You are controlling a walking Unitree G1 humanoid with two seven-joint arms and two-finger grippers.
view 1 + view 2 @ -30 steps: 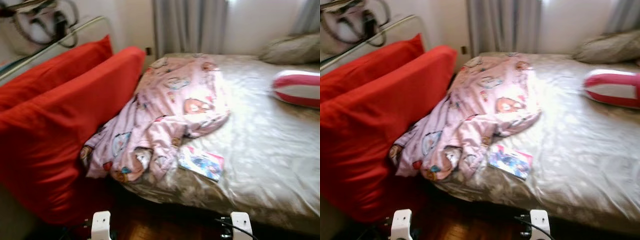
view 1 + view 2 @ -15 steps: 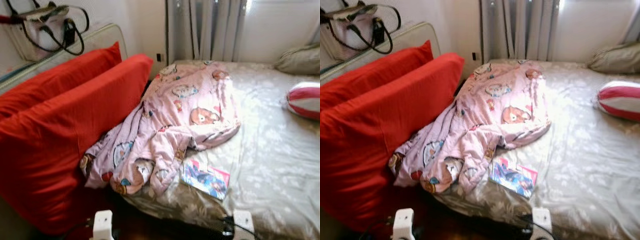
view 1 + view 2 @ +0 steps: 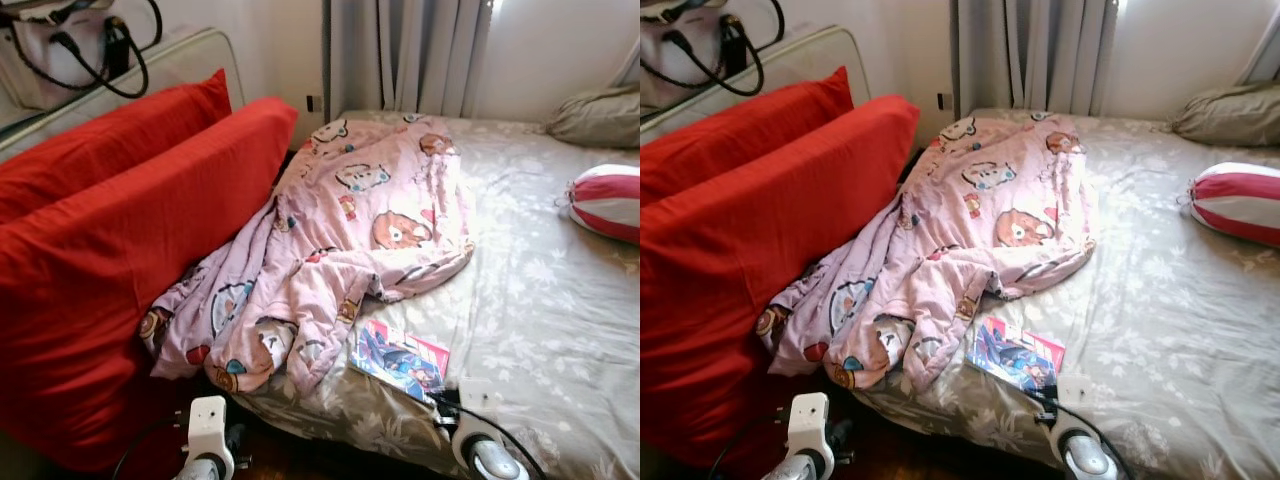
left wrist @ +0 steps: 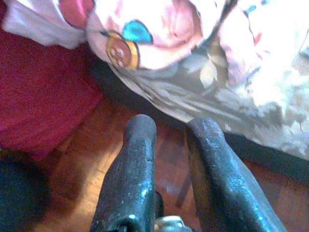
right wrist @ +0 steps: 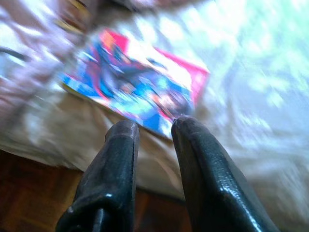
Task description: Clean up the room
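Bed: a mattress under a grey-beige floral sheet (image 3: 540, 300) takes up the centre and right of the head views.
Blanket: a crumpled pink blanket printed with cartoon bears (image 3: 340, 240) lies across the bed's left side, its lower end hanging over the edge at lower left.
Book: a thin glossy booklet with a blue and pink cover (image 3: 400, 357) lies flat on the sheet at lower centre, just beside the blanket's hem.
Cushions: two large red fabric cushions (image 3: 130, 250) stand on the left of the frame.
Pillows: a red-and-white striped bolster (image 3: 605, 200) at right, a grey pillow (image 3: 598, 115) at upper right.
Bag: a white handbag with black straps (image 3: 70, 45) at upper left.
Right gripper (image 5: 154, 128): its wrist view alone shows the fingers slightly parted, grasping nothing, tips just short of the booklet.
Left gripper (image 4: 171, 128): its wrist view shows narrowly parted, empty fingers over the brown wooden floor (image 4: 87, 164) below the bed edge.
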